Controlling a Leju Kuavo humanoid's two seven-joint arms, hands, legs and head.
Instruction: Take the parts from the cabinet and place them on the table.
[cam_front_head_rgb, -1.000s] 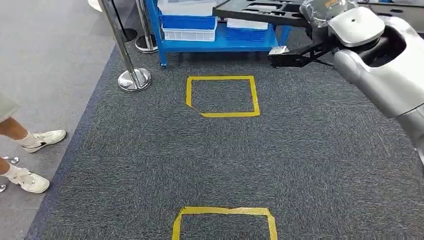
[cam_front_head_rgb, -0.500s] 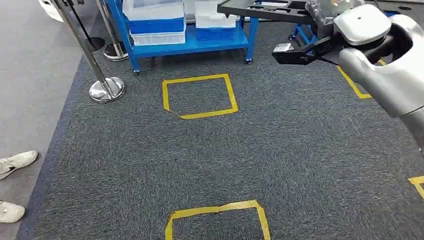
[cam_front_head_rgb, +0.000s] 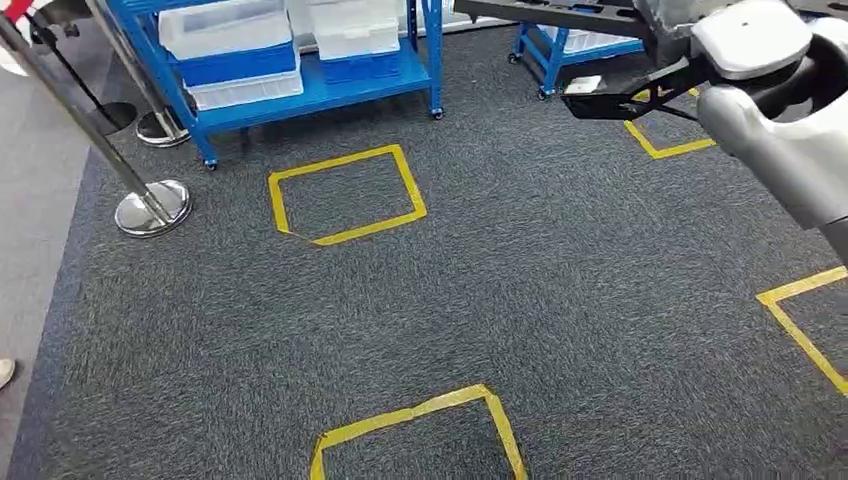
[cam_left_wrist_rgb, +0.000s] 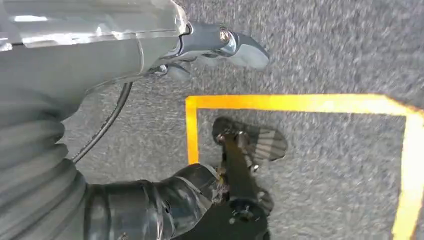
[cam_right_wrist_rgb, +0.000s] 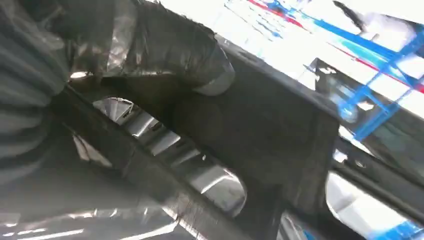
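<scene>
A flat black part (cam_front_head_rgb: 556, 13) with long cut-outs is carried high at the top of the head view. My right hand (cam_front_head_rgb: 676, 14) grips its near end, with the silver right arm (cam_front_head_rgb: 790, 140) coming in from the right. Up close in the right wrist view, the thick thumb (cam_right_wrist_rgb: 165, 47) presses on the black part (cam_right_wrist_rgb: 260, 125), whose openings show shiny surfaces behind. My left hand (cam_left_wrist_rgb: 220, 42) hangs over the dark carpet beside a yellow tape line, its thumb out and nothing in it.
A blue wheeled cabinet (cam_front_head_rgb: 310, 95) with white and blue bins stands at the back left, and a second blue frame (cam_front_head_rgb: 548, 45) behind the part. A steel post on a round base (cam_front_head_rgb: 150, 205) is on the left. Yellow tape squares (cam_front_head_rgb: 345, 195) mark the carpet.
The camera has turned right: the cabinet, post and tape squares have slid left, and the person's shoes have almost left the picture. My right hand still holds the black part.
</scene>
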